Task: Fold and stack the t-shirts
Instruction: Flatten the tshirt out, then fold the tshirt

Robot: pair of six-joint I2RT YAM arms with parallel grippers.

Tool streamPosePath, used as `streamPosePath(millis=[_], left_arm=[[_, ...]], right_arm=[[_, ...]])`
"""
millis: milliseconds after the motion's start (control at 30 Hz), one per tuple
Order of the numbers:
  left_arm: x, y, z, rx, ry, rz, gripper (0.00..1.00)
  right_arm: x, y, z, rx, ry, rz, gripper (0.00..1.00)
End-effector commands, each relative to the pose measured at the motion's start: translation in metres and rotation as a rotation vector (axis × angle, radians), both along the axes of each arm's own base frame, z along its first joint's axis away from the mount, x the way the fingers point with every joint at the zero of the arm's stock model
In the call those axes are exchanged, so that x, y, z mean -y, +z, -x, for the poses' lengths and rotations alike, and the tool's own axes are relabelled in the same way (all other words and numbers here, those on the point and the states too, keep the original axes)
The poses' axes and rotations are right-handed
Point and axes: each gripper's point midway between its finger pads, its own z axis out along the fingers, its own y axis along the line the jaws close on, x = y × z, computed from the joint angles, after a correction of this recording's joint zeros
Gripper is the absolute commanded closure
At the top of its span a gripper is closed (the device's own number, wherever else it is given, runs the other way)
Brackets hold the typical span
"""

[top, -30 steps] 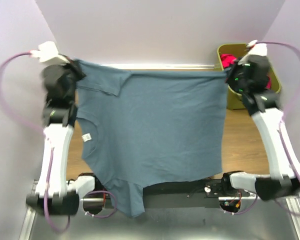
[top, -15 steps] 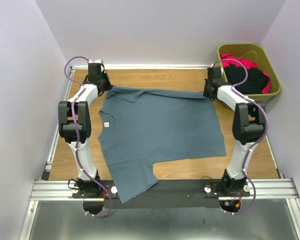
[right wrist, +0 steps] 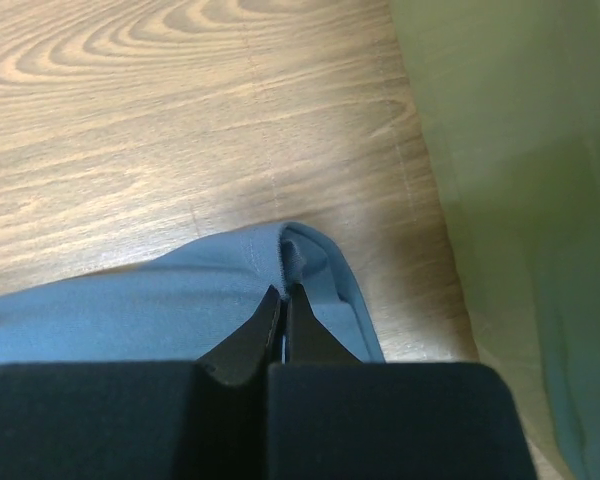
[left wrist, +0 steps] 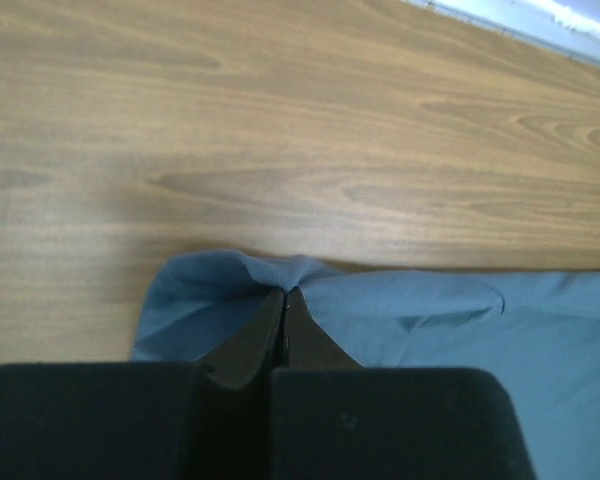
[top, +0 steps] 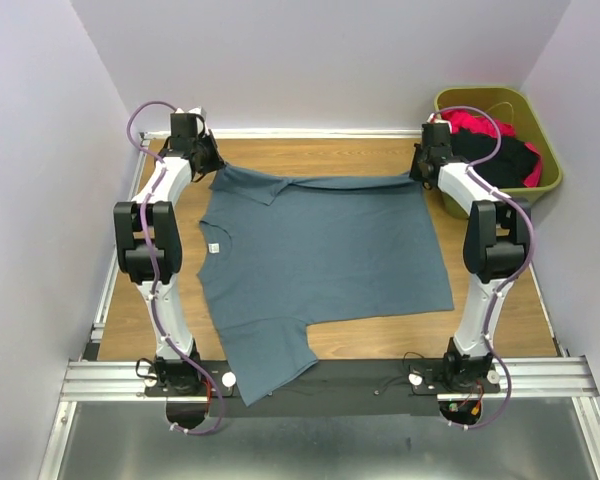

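Note:
A slate-blue t-shirt (top: 320, 255) lies spread flat on the wooden table, with a small white neck label (top: 212, 248) at its left edge and one sleeve hanging over the near edge. My left gripper (top: 213, 168) is shut on the shirt's far left corner (left wrist: 230, 285) above the table. My right gripper (top: 417, 172) is shut on the far right corner (right wrist: 300, 250). Black and red-pink t-shirts (top: 495, 150) lie in the bin.
An olive-green plastic bin (top: 540, 185) stands at the far right, right beside my right gripper; its wall fills the right of the right wrist view (right wrist: 520, 180). A metal rail (top: 320, 132) runs along the table's far edge.
A second ago both arms held the shirt up stretched in the air. They have lowered it flat onto the table and then drawn its far edge slightly further back, still gripping the corners.

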Motion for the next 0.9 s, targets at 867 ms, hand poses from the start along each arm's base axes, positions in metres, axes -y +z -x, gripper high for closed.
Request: streamPosePath(millis=[867], left_arm=[[0.005,0.051,0.119,-0.107,0.005,0.063,1.0]], right_arm=[[0.018,0.048,0.038,0.033,0.002,0.052,0.99]])
